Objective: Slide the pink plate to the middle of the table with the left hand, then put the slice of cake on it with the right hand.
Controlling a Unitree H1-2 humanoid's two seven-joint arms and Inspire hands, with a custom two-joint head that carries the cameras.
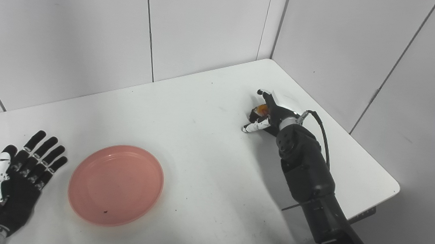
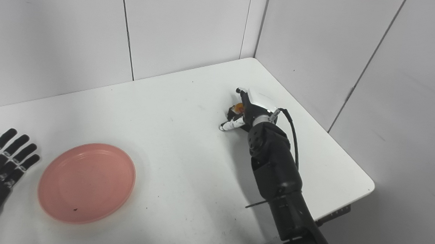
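Two robot hands: my left (image 1: 10, 183) lies spread beside the plate (image 1: 116, 185); my right (image 1: 266, 114) is closing on the cake (image 1: 261, 110), probably soft, so I'd grip lightly.

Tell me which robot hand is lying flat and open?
The left hand, flat beside the pink plate with fingers spread. The right hand is curled around something orange, apparently the cake slice.

White table (image 1: 206, 167): pink plate (image 1: 116, 185), left hand (image 1: 14, 183) flat.
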